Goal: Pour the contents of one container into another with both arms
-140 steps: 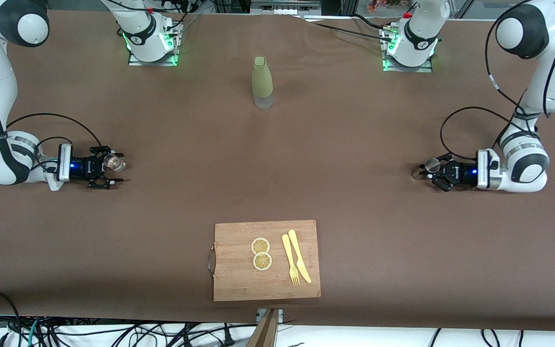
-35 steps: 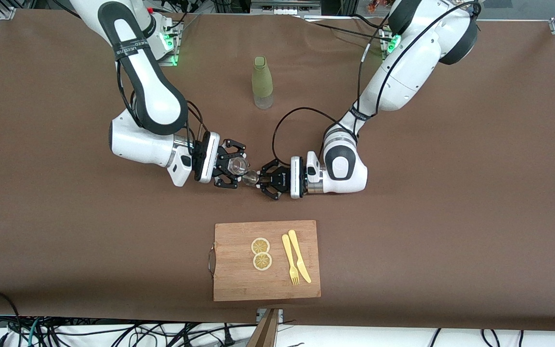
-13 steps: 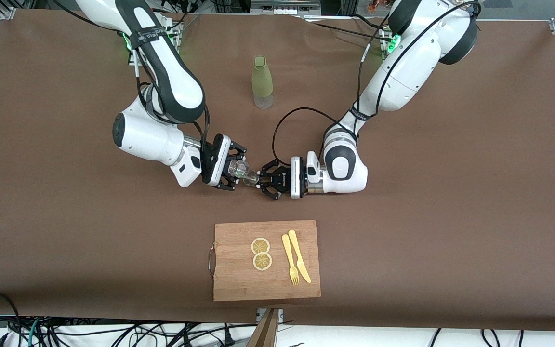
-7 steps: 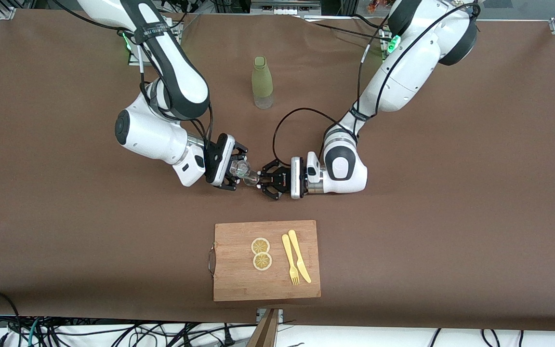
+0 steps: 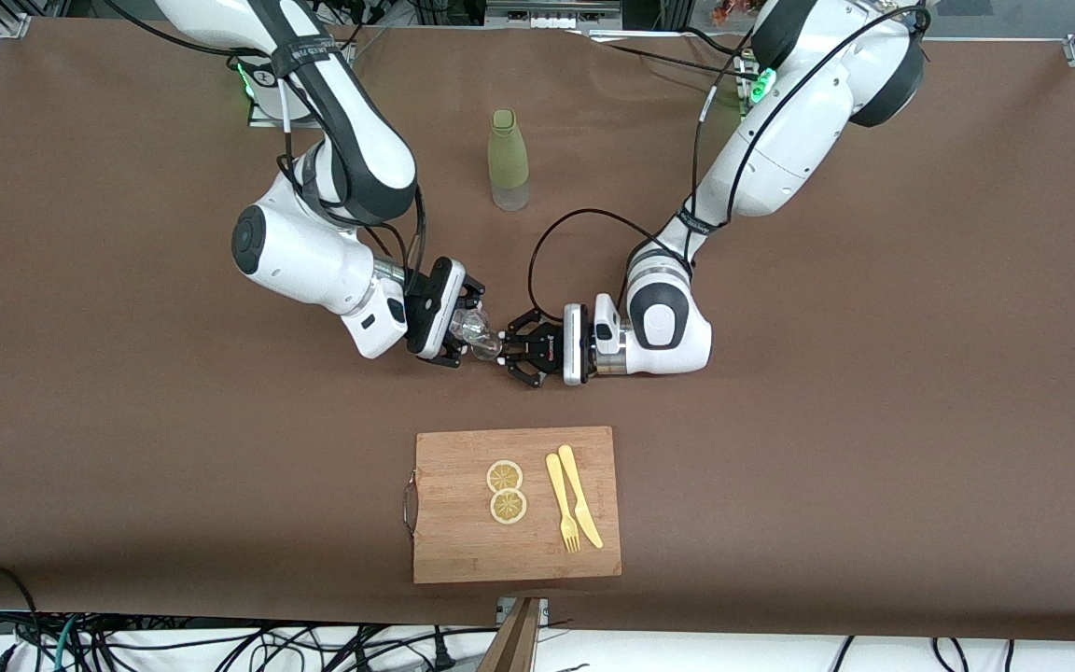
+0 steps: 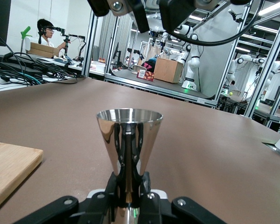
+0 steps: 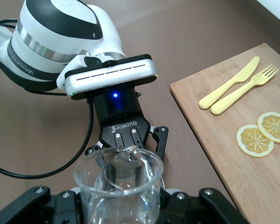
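Over the middle of the table my left gripper [image 5: 506,349] is shut on the waist of the silvery jigger [image 5: 491,348], which it holds upright. In the left wrist view the jigger [image 6: 129,140] rises from between the jaws of the left gripper [image 6: 129,189], mouth up. My right gripper [image 5: 461,329] is shut on the clear glass cup [image 5: 469,328] and meets the left one head-on. The cup is tipped, its rim toward the jigger's mouth. The right wrist view looks along the cup [image 7: 119,186] and down onto the left gripper [image 7: 129,148].
A tall olive-green bottle [image 5: 508,161] stands between the two arm bases. A wooden cutting board [image 5: 463,551] lies nearer the front camera, with two lemon slices [image 5: 506,492] and a yellow fork and knife [image 5: 573,509] on it.
My right arm has picked up the glass cup, turned its wrist and swung its elbow toward the bottle, tipping the cup toward the jigger. The left arm and the jigger have moved in to the middle of the table.
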`<state>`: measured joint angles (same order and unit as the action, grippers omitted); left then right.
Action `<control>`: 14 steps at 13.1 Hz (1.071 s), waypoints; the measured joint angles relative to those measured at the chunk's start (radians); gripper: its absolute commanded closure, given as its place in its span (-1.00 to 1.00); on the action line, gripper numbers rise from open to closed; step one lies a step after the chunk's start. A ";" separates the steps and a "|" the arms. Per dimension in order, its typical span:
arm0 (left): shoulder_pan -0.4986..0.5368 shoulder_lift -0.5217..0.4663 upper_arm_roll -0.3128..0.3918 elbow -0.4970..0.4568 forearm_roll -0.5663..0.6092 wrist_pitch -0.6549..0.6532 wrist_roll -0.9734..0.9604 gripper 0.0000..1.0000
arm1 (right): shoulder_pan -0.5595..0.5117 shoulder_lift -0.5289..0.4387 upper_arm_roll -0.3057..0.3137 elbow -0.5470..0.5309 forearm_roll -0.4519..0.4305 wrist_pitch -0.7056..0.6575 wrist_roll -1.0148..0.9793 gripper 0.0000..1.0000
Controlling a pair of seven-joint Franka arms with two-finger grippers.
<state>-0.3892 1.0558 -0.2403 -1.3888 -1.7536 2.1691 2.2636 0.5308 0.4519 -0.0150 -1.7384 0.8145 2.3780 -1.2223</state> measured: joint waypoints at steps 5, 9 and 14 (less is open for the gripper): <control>0.000 0.000 0.004 0.001 0.000 0.000 0.000 1.00 | 0.000 0.000 0.002 0.000 -0.012 0.002 0.014 0.57; 0.000 0.000 0.015 0.007 0.000 0.000 0.000 1.00 | 0.000 0.000 0.003 0.001 -0.018 0.003 0.017 0.57; 0.000 0.000 0.017 0.009 0.000 0.000 0.000 1.00 | 0.000 0.000 0.003 0.002 -0.019 0.005 0.017 0.55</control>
<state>-0.3889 1.0558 -0.2230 -1.3801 -1.7535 2.1691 2.2637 0.5309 0.4519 -0.0117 -1.7368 0.7955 2.3825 -1.2048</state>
